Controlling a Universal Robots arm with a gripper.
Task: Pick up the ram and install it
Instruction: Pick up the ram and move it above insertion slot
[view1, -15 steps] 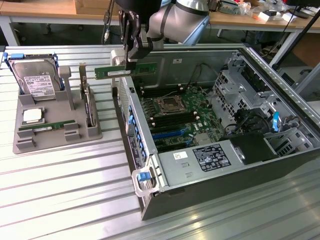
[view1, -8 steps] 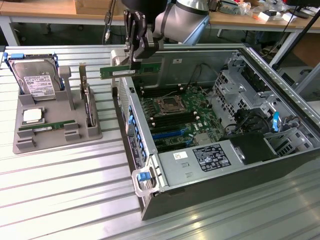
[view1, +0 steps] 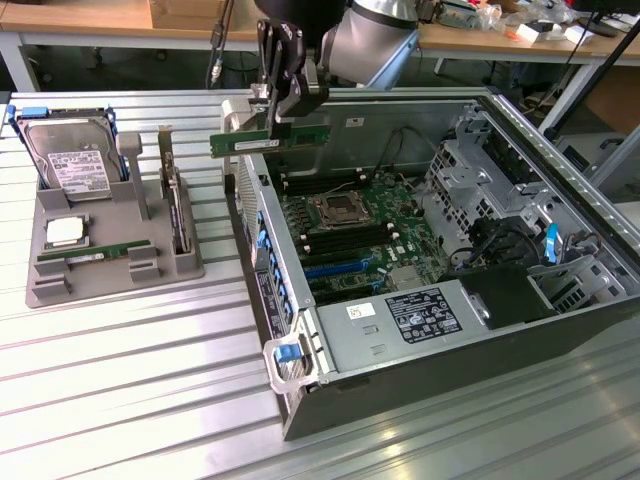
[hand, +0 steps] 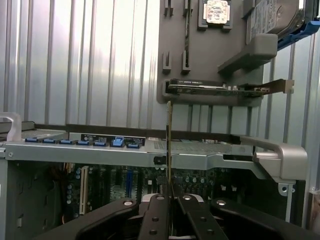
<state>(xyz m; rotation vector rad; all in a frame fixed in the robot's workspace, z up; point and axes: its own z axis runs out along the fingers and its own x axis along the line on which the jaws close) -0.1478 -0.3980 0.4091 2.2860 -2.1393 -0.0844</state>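
Observation:
My gripper (view1: 283, 108) is shut on the ram (view1: 268, 140), a long green stick held level in the air over the open computer case's wall (view1: 262, 250) on the exterior view's left. In the wrist view the ram (hand: 169, 145) stands edge-on, rising from between the black fingers (hand: 156, 215) of the gripper (hand: 170, 202). The motherboard (view1: 350, 230), with its long dark memory slots (view1: 318, 186), lies inside the case below and to the exterior view's right of the stick.
A grey holder (view1: 112, 262) on the exterior view's left carries a hard drive (view1: 70, 165), a silver processor chip (view1: 64, 232), an upright card (view1: 176, 205) and another green stick (view1: 95, 253). Drive cages (view1: 480, 170) and cables fill the case's far side.

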